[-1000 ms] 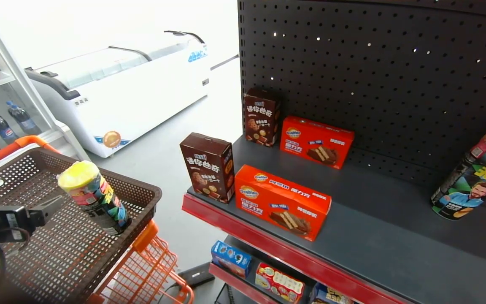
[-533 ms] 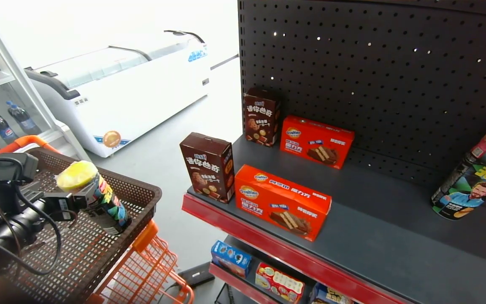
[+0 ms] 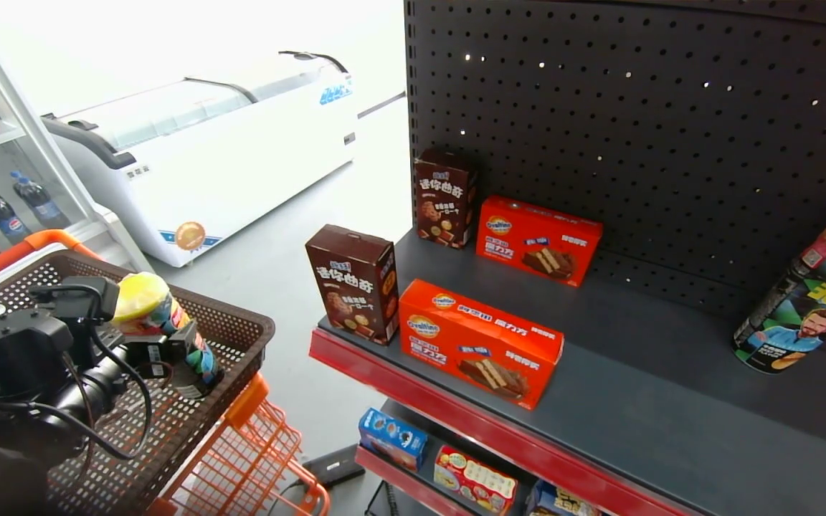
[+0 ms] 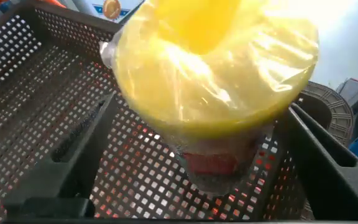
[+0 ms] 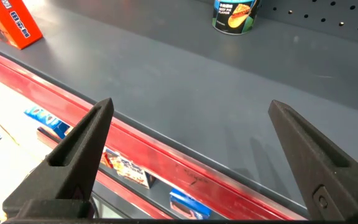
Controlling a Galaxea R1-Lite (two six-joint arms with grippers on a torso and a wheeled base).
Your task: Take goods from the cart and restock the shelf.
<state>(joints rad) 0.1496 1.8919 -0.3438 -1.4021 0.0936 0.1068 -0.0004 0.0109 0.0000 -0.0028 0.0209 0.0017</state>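
Straddling the chip can (image 3: 201, 362) w/ the left gripper (image 3: 169, 333) atm, fingers spread on either side of the tube w/ gaps showing in the left wrist view, so not pinching anything yet. Sitting inside the brown basket (image 3: 241, 319), close to the rim on the shelf side, leaning a bit, yellow lid (image 4: 216, 68) up. Hovering the right gripper (image 5: 191, 155) wide open & empty, well apart from the basket, above the grey shelf (image 3: 635, 387) standing beside the basket. Guessing light and a bit tippy: thin cardboard tube, stiff enough but prob denting under a hard squeeze, glossy wrap likely slippery, lid maybe popping off if grabbed there. Thinking mid-body just under the lid, moderate squeeze, flat on the tube, then lifting clear of the basket rim before heading anywhere.
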